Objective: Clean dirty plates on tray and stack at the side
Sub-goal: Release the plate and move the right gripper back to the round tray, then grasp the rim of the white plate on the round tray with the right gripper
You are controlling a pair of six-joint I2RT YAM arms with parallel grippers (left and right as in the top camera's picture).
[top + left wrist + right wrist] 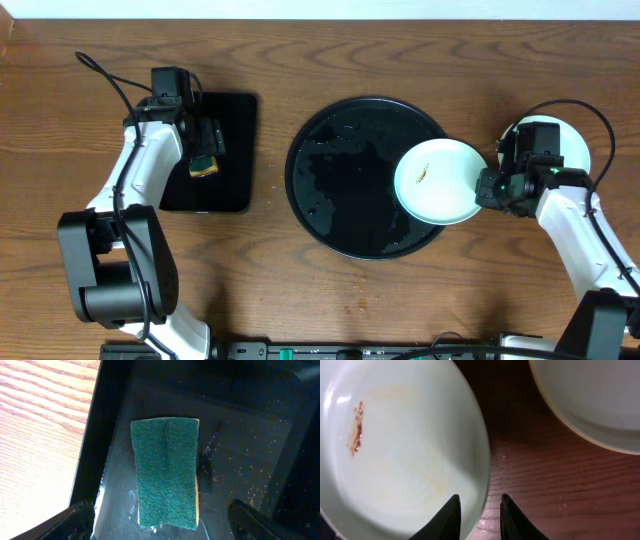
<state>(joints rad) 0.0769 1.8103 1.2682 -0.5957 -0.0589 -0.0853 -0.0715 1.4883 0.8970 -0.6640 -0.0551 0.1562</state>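
Right now a pale blue-white shallow round plate (pixel 440 180) with a brown smear sits at the 3 o'clock edge of the large round glossy black tray (pixel 330 190), overhanging its rim. The right gripper (pixel 481 507) straddles the plate's own 3 o'clock rim with its fingers narrowly parted; whether they pinch it cannot be told. The left gripper (pixel 160 515) hangs spread wide over a green rectangular scouring sponge (pixel 165 472).

My left gripper (pixel 205 152) hangs in the upper left of the overhead frame, pointing down with its fingers (pixel 75 521) spread wide, while my right gripper (pixel 485 187), at middle right, points down, its fingers (pixel 447 519) only a slim gap apart.
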